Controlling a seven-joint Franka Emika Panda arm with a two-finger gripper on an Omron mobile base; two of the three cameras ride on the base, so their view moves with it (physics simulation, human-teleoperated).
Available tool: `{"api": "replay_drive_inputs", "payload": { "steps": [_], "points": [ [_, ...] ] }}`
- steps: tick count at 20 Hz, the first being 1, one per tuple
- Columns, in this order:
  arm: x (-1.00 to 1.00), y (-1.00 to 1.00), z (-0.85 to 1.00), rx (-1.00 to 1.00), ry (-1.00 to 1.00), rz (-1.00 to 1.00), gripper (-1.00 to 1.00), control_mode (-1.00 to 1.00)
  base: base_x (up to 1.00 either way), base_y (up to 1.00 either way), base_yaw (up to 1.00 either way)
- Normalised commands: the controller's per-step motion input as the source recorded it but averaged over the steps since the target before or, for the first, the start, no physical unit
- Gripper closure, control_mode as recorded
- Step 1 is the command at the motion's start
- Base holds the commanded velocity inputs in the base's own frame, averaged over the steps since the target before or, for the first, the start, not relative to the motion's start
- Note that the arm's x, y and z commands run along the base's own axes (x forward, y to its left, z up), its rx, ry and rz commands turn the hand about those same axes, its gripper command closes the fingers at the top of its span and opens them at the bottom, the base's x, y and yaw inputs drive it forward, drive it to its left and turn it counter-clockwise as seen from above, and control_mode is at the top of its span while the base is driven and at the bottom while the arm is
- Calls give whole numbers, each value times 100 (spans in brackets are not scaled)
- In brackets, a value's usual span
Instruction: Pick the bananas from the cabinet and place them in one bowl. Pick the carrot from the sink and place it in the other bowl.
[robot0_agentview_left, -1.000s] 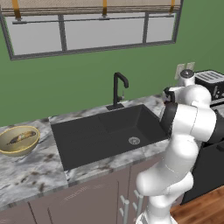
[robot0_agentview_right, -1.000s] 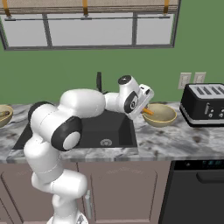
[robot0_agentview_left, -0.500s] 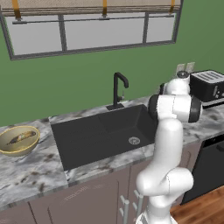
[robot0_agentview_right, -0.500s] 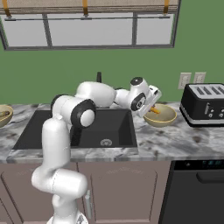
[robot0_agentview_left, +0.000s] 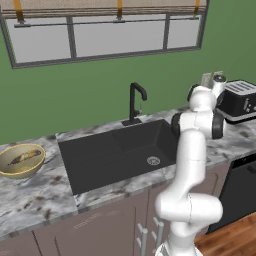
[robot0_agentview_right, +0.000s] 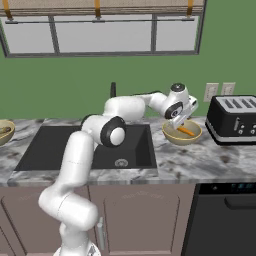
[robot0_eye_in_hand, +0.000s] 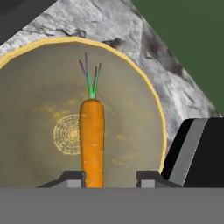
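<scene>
The gripper (robot0_eye_in_hand: 110, 177) hangs over the right bowl (robot0_agentview_right: 182, 135); its jaws stand slightly apart, the carrot (robot0_eye_in_hand: 92, 142) between them, lying inside this bowl. Whether they touch it, I cannot tell. The left bowl (robot0_agentview_left: 21, 160) holds the bananas (robot0_agentview_left: 24, 157). The sink (robot0_agentview_left: 125, 155) holds nothing. One toaster (robot0_agentview_right: 234, 119) stands beside.

We see a marbled counter (robot0_agentview_right: 200, 160) carrying two bowls (robot0_agentview_right: 182, 134) (robot0_agentview_left: 21, 161), a toaster (robot0_agentview_right: 234, 119), and the sunken sink (robot0_agentview_left: 120, 152).
</scene>
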Motion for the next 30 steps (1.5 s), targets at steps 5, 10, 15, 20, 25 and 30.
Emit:
{"api": "replay_drive_inputs", "payload": {
  "steps": [5, 10, 15, 20, 25, 30],
  "points": [
    [-2, 44, 77, 0, 5, 0, -100, -100, 0, 0, 0],
    [-49, 66, 54, -5, 11, 4, -100, -100, 0, 0, 0],
    [-94, 55, 10, -8, 8, 11, -100, -100, 0, 0, 0],
    [-100, 48, -19, -1, 1, 10, -100, -100, 0, 0, 0],
    [-100, 54, -47, 1, 0, 8, -100, -100, 0, 0, 0],
    [-100, 54, -47, 1, 0, 7, -100, -100, 0, 0, 0]
  ]
}}
